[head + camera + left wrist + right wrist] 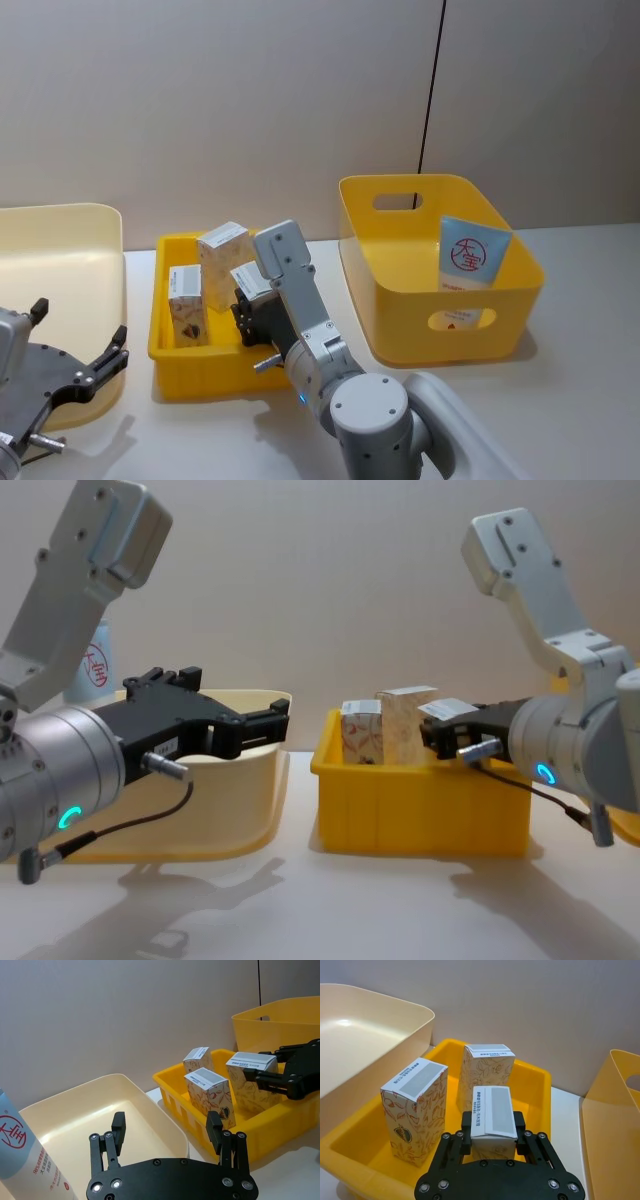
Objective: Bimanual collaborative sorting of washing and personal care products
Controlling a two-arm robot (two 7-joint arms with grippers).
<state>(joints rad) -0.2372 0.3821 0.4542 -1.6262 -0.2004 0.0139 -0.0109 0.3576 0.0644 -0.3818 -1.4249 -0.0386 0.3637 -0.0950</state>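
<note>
Three beige patterned cartons stand in the shallow yellow tray (180, 370). My right gripper (493, 1127) is shut on the near-right carton (492, 1116), its fingers (466, 1127) pressing the carton's sides inside the tray. The other two cartons (414, 1110) (485, 1074) stand free, to its left and behind it. A light-blue tube (472, 255) with a red round logo leans in the deep yellow bin (400, 190). Another tube (22, 1155) stands in the cream bin (100, 1085). My left gripper (166, 1132) hangs open over the cream bin's near-right part, holding nothing.
The cream bin (60, 225) is at the left, the tray in the middle, the deep bin at the right, all close together on the pale table (570, 400). A grey wall stands right behind them. Bare table lies in front.
</note>
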